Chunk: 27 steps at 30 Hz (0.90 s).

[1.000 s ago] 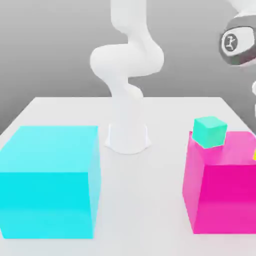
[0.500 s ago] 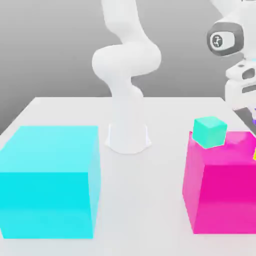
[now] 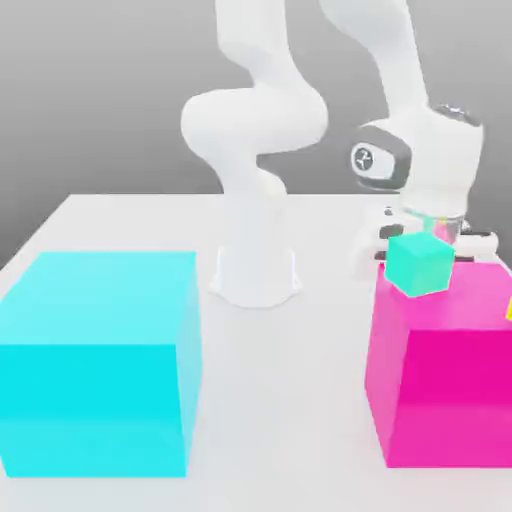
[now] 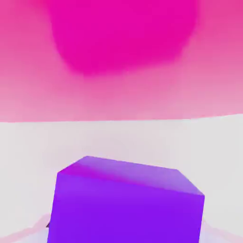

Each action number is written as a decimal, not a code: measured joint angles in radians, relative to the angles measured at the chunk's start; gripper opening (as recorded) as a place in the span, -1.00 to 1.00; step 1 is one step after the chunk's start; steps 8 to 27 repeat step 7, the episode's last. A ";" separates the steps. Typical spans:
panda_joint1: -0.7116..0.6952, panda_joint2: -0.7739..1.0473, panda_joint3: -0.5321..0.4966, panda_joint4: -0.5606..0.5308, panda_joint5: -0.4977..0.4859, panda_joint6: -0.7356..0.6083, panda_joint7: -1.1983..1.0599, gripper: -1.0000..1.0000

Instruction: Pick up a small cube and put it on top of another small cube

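Closest to the exterior camera sits the huge cyan cube (image 3: 98,362) on the exterior view's left, and the huge magenta cube (image 3: 445,365) on the right, both resting on the white table (image 3: 300,400). Up on the magenta cube's top, near its far corner, there's the mint-green cube (image 3: 420,262), the target, nothing stacked on it yet. A sliver of something yellow (image 3: 509,311) peeks in at the frame edge, too little to identify. Just behind the mint-green cube hangs the gripper (image 3: 436,232), and in the hand view the purple cube (image 4: 127,201) looms right in front of the lens, the jaws closed narrow on it, with magenta surface and pale table beyond. So the pick looks done; by my read the carry is nearly there, and what's left is centring over the mint-green cube, lowering and letting go. Further back stands the arm's white base (image 3: 256,265). Writing? Only a small round emblem on the wrist (image 3: 368,159), no legible text
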 joint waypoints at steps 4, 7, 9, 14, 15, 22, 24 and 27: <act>-0.022 0.074 0.003 0.000 -0.075 0.077 0.052 -1.00; -0.024 0.120 0.007 -0.004 -0.062 0.137 0.043 1.00; -0.024 0.120 0.007 -0.004 -0.062 0.137 0.043 1.00; -0.024 0.120 0.007 -0.004 -0.062 0.137 0.043 1.00; -0.024 0.120 0.007 -0.004 -0.062 0.137 0.043 1.00; -0.024 0.120 0.007 -0.004 -0.062 0.137 0.043 1.00; -0.024 0.120 0.007 -0.004 -0.062 0.137 0.043 1.00; -0.024 0.120 0.007 -0.004 -0.062 0.137 0.043 1.00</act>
